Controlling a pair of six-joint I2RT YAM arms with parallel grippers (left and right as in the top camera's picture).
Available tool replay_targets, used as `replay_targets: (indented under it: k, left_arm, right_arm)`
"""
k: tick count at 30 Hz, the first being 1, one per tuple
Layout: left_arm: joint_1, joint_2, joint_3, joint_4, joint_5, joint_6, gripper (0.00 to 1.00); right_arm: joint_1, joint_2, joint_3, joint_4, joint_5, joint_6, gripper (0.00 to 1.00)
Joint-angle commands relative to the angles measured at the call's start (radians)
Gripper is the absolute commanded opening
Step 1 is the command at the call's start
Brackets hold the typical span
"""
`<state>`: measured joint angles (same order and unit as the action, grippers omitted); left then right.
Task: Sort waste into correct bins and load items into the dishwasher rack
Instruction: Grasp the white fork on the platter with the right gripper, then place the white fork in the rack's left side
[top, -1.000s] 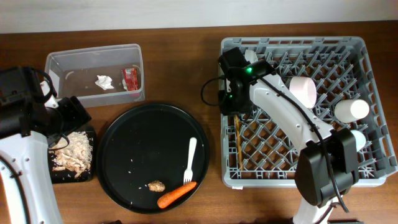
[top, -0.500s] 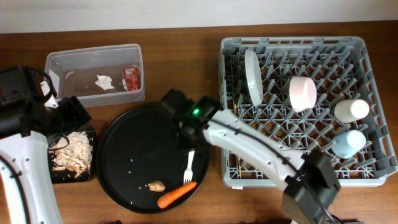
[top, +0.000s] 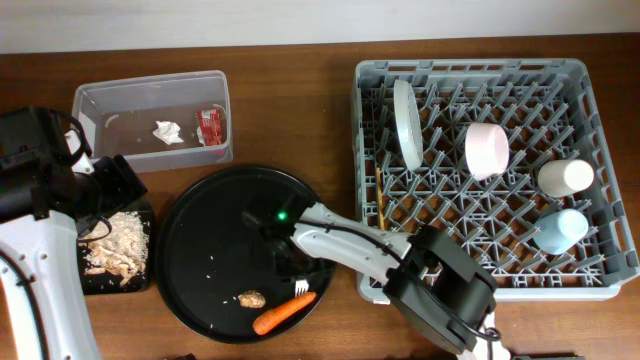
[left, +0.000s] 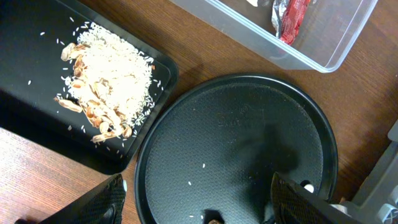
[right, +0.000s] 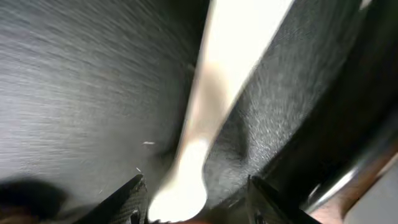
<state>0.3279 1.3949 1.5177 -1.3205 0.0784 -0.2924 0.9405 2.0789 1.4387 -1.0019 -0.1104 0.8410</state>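
Racked, desk's right edge, in the dishwasher rack (top: 480, 70): white plate (top: 405, 125), pink bowl (top: 487, 150), white cup (top: 563, 177), blue cup (top: 560, 228), chopstick (top: 380, 215). Binned: tissue (top: 167, 131), red wrapper (top: 210, 125), food scraps (top: 115, 245). Remaining on the round black tray (top: 220, 220): white fork (right: 217, 74), brown lump (top: 250, 298), carrot (top: 285, 313). Right jaws apart astride the fork, not gripping; left jaws wide, empty.

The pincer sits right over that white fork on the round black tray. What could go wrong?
The white fork lies flat and thin on the round black tray, so the open right pincer might scrape the tray or slip off it. The carrot and small brown lump lie close to the tines and could get knocked.
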Motion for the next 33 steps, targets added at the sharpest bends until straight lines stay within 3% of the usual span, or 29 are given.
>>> replay_targets:
  k: [1, 6, 11, 19, 27, 33]
  left_arm:
    - [0.004, -0.005, 0.005, 0.002, 0.011, -0.006, 0.74]
    - [0.004, -0.005, 0.005, 0.002, 0.011, -0.006, 0.74]
    - [0.004, -0.005, 0.005, 0.003, 0.011, -0.006, 0.74]
    - [0.004, -0.005, 0.005, 0.003, 0.011, -0.006, 0.74]
    - [0.004, -0.005, 0.005, 0.002, 0.011, -0.006, 0.74]
    - [0.004, -0.005, 0.005, 0.002, 0.011, -0.006, 0.74]
  right_arm:
    - [0.002, 0.006, -0.077, 0.069, -0.071, 0.032, 0.54]
    - [0.002, 0.005, -0.1, 0.104, -0.075, 0.032, 0.48]
    - [0.001, 0.002, -0.098, 0.093, -0.097, 0.032, 0.26]
    - [0.001, -0.023, -0.085, 0.093, -0.095, 0.03, 0.2]
    - [0.001, -0.031, -0.076, 0.09, -0.08, 0.028, 0.07]
    - [-0.005, -0.043, 0.002, 0.004, 0.014, 0.026, 0.06]
